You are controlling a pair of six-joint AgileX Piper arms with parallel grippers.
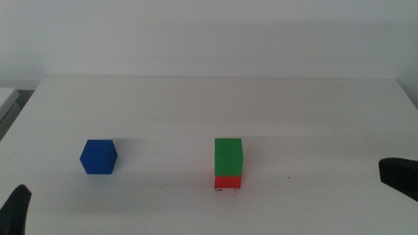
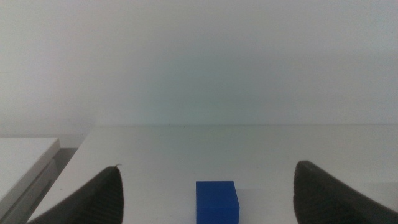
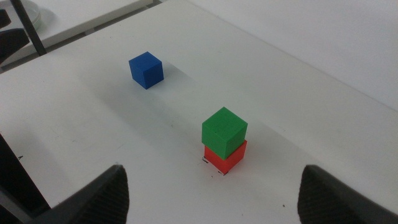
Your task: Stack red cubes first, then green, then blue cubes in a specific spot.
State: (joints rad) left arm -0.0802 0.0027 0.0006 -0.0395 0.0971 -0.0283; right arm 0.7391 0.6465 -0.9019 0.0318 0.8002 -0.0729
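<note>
The red cube sits on the specific spot, whose black corner marks peek out at its base. The green cube is stacked on it, slightly twisted in the right wrist view. The blue cube lies alone on the table to the left. My left gripper is raised at the near left, open, and the blue cube shows just ahead between its fingers. My right gripper waits open at the right edge, well clear of the stack.
The white table runs back to a pale wall. A tiny black dot lies right of the stack. A white surface borders the table's left edge.
</note>
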